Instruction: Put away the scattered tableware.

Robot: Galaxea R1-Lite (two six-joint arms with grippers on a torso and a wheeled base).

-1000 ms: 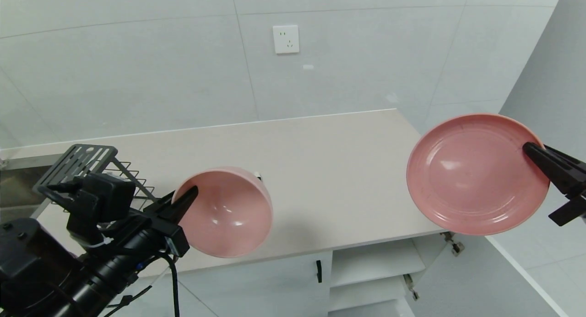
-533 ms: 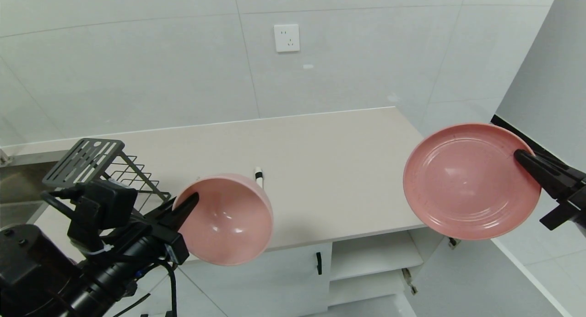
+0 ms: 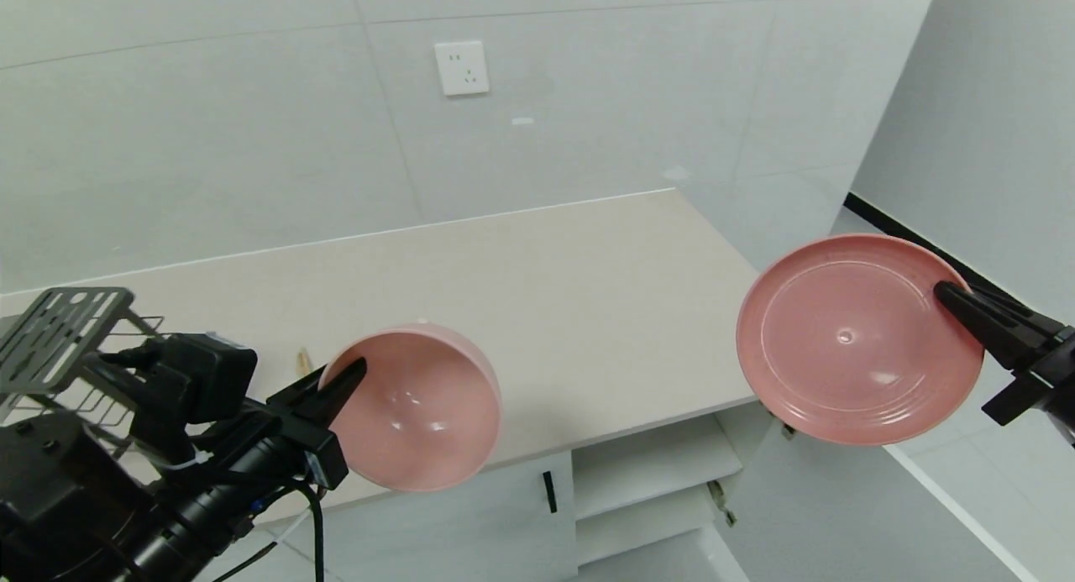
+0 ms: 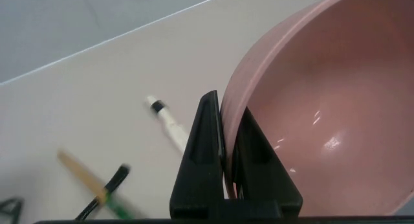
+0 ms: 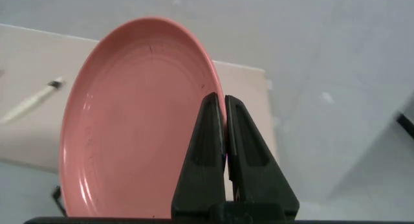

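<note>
A pink bowl (image 3: 420,410) hangs tilted over the counter's front edge, its rim pinched by my left gripper (image 3: 353,372), which is shut on it. The left wrist view has the same bowl (image 4: 330,114) with both fingers (image 4: 207,146) clamped across its wall (image 4: 226,130). A pink plate (image 3: 848,338) is held on edge in the air past the counter's right end, my right gripper (image 3: 949,295) shut on its rim. In the right wrist view the plate (image 5: 136,120) stands upright in that gripper (image 5: 225,130).
The beige counter (image 3: 521,288) runs along the tiled wall. A white-tipped utensil (image 4: 169,123) and a wooden stick with a green-black one (image 4: 97,188) lie on it. A dark wire rack (image 3: 59,330) stands at the left. Open cabinet shelves (image 3: 655,473) are below.
The whole head view has shifted left and the counter looks slightly turned, so the camera has moved. Bowl and plate stay held in the grippers, the plate a little lower.
</note>
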